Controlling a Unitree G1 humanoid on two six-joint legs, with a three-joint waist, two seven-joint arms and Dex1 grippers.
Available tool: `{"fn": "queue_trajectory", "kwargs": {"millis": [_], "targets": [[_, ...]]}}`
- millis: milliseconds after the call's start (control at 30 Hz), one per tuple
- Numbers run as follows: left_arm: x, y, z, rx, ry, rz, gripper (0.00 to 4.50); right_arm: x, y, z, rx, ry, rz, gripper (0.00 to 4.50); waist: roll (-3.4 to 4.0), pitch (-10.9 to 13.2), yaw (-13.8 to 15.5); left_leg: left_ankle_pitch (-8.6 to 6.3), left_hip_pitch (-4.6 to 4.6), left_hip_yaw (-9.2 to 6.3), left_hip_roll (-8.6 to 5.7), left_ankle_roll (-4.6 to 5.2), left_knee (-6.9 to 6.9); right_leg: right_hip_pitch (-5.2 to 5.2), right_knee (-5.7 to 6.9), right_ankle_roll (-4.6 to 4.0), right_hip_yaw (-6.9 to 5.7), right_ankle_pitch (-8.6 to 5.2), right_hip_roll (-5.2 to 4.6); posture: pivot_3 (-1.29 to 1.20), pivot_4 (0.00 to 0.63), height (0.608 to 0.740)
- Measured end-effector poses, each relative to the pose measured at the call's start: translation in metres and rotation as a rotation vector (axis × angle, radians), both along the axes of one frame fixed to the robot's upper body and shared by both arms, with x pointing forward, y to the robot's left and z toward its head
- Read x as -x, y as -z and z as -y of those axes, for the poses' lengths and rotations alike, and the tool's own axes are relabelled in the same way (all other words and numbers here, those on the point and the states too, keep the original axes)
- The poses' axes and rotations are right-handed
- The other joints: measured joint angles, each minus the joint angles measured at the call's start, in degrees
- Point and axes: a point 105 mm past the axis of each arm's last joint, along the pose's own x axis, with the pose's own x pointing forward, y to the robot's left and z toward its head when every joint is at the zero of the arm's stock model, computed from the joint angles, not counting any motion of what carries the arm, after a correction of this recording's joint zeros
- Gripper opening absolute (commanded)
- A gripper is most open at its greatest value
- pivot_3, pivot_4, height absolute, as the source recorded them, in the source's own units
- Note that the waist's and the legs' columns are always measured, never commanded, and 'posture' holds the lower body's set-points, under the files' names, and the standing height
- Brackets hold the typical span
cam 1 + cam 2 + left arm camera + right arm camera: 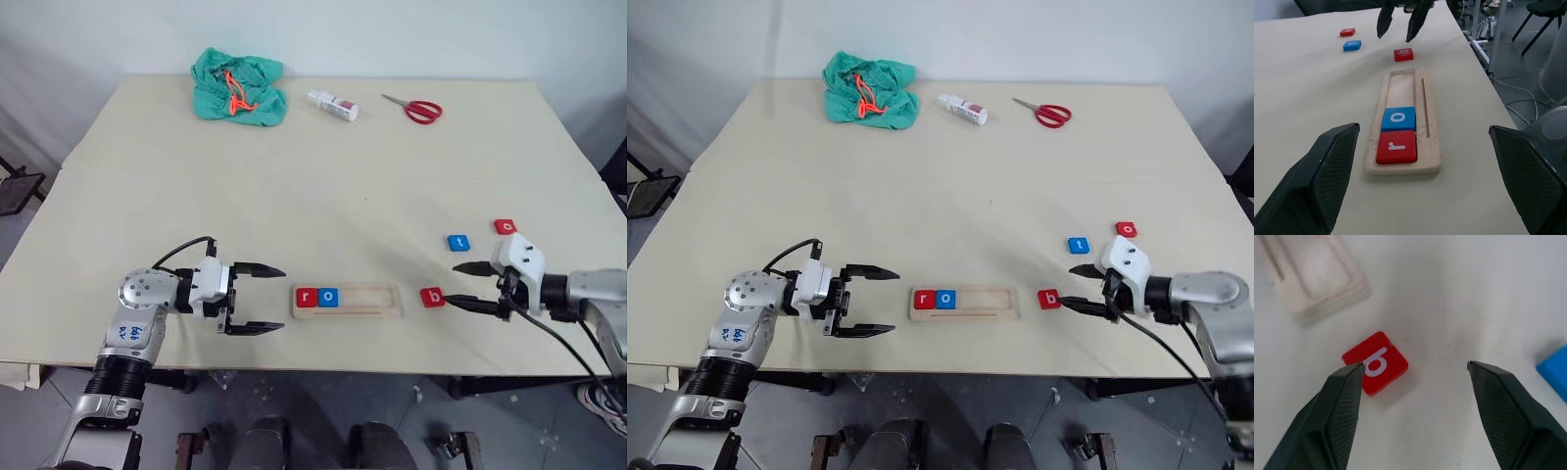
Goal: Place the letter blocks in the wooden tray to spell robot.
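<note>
The red b block (432, 297) lies on the bench (323, 186) just beside the right hand (471, 286), whose fingers stand apart and empty. The left hand (263, 299), also spread, faces the wooden tray (377, 301) holding r and o; the far red block's (505, 226) letter is hard to read.

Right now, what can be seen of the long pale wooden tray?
The long pale wooden tray is a shallow light-wood rectangle with rounded corners, a recessed slot and a thin groove along one long side. It lies flat near the table's front edge, between the two grippers, neither touching it. At its left end sit a red "r" block and a blue "o" block, side by side; the remaining slot is unfilled.
</note>
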Motion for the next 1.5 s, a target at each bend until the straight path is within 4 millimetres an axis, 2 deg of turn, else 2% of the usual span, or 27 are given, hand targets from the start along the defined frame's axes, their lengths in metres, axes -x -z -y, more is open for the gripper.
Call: {"fn": "queue_trajectory", "kwargs": {"millis": [67,233,333,567,700,967,1100,1200,1433,1500], "targets": [[0.000,0.000,-0.002,-0.002,-0.011,0.000,4.50,-0.003,0.002,0.000,0.041,-0.057,-0.008,3.49,0.00,0.00,-0.02,0.00,-0.03,0.00,0.00,0.00,0.01,-0.01,-0.03,0.01,-0.01,0.00,0.00,0.00,0.150,0.740],[0.003,0.001,-0.006,-0.009,-0.025,0.003,4.50,-0.014,-0.005,0.004,0.077,-0.096,0.009,4.47,0.00,0.00,-0.05,0.00,-0.05,-0.02,0.03,0.00,0.03,-0.02,-0.05,0.01,-0.05,0.00,0.00,0.00,0.150,0.740],[0.003,-0.001,-0.007,-0.014,-0.036,0.011,4.50,-0.013,-0.009,0.002,0.090,-0.146,0.021,4.47,0.01,0.00,-0.01,0.00,-0.06,-0.04,0.02,-0.01,0.03,-0.01,-0.06,0.01,-0.07,0.00,0.00,0.00,0.150,0.740],[0.004,0.000,-0.014,-0.013,-0.070,0.007,4.50,-0.006,0.003,-0.001,0.124,-0.240,-0.027,4.47,0.01,0.00,-0.05,0.00,-0.07,-0.03,0.02,-0.01,0.03,-0.02,-0.06,0.01,-0.08,0.00,-0.01,0.00,0.150,0.740],[0.005,-0.003,-0.012,-0.013,-0.068,0.022,4.50,-0.009,0.003,-0.004,0.136,-0.270,-0.017,4.47,0.01,0.00,-0.07,0.00,-0.06,-0.03,0.03,-0.01,0.04,-0.01,-0.06,0.01,-0.07,0.01,0.00,0.00,0.150,0.740],[0.009,0.000,-0.014,-0.008,-0.073,0.001,4.50,-0.014,0.018,-0.015,0.133,-0.309,-0.038,4.47,0.01,0.00,-0.08,0.00,-0.06,-0.04,0.03,-0.01,0.05,-0.02,-0.05,0.01,-0.08,0.01,0.00,0.00,0.150,0.740],[0.011,-0.002,-0.012,-0.006,-0.062,0.010,4.50,-0.016,0.017,-0.015,0.146,-0.313,-0.035,4.47,0.01,0.00,-0.04,0.00,-0.07,-0.05,0.03,-0.01,0.08,0.00,-0.05,0.01,-0.08,0.01,0.00,0.00,0.150,0.740],[0.011,-0.002,-0.012,-0.004,-0.062,0.007,4.50,-0.017,0.018,-0.014,0.143,-0.308,-0.036,3.87,0.01,0.00,-0.08,0.00,-0.06,-0.05,0.04,-0.01,0.08,0.00,-0.05,0.01,-0.09,0.01,0.01,0.00,0.150,0.740],[0.011,-0.002,-0.012,-0.004,-0.062,0.007,4.50,-0.019,0.018,-0.014,0.137,-0.310,-0.030,1.51,0.01,0.00,-0.09,0.00,-0.06,-0.05,0.04,-0.01,0.11,0.02,-0.04,0.01,-0.09,0.01,0.01,0.00,0.150,0.740],[0.011,-0.002,-0.012,-0.004,-0.063,0.007,4.50,-0.019,0.018,-0.015,0.125,-0.296,-0.031,1.47,0.01,0.00,-0.09,0.00,-0.06,-0.05,0.05,-0.01,0.13,0.02,-0.03,0.01,-0.09,0.01,0.02,0.00,0.150,0.740]]}}
